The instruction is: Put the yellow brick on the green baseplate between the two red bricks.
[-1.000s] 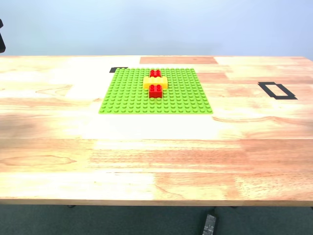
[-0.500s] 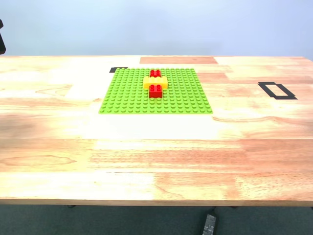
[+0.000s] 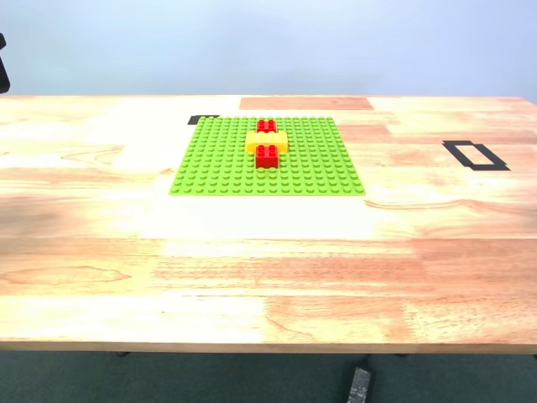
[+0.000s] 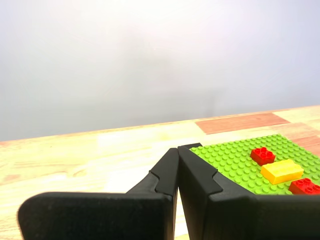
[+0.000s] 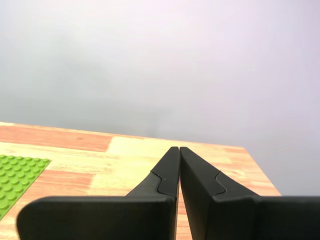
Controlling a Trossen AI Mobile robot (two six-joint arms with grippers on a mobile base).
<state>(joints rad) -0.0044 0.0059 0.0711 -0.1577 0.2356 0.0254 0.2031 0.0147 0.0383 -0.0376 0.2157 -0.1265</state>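
The green baseplate (image 3: pixel 226 164) lies flat on the far middle of the wooden table. The yellow brick (image 3: pixel 267 140) sits on it crosswise, between the two red bricks, the far one (image 3: pixel 266 126) and the near one (image 3: pixel 268 155), with a small gap to each. The first wrist view shows the plate (image 4: pixel 230 160), the yellow brick (image 4: pixel 282 171) and both red bricks (image 4: pixel 262 155) (image 4: pixel 305 186). My first gripper (image 4: pixel 178 149) is shut and empty, held above the table away from the plate. My second gripper (image 5: pixel 179 148) is shut and empty; a corner of the plate (image 5: pixel 17 175) shows in its view.
A black tape rectangle (image 3: pixel 475 155) marks the table at the exterior view's right. A small black tape mark (image 3: pixel 201 119) lies by the plate's far corner. A dark object (image 3: pixel 3 71) shows at the exterior view's left edge. A reddish plank patch (image 3: pixel 306 103) lies behind the plate.
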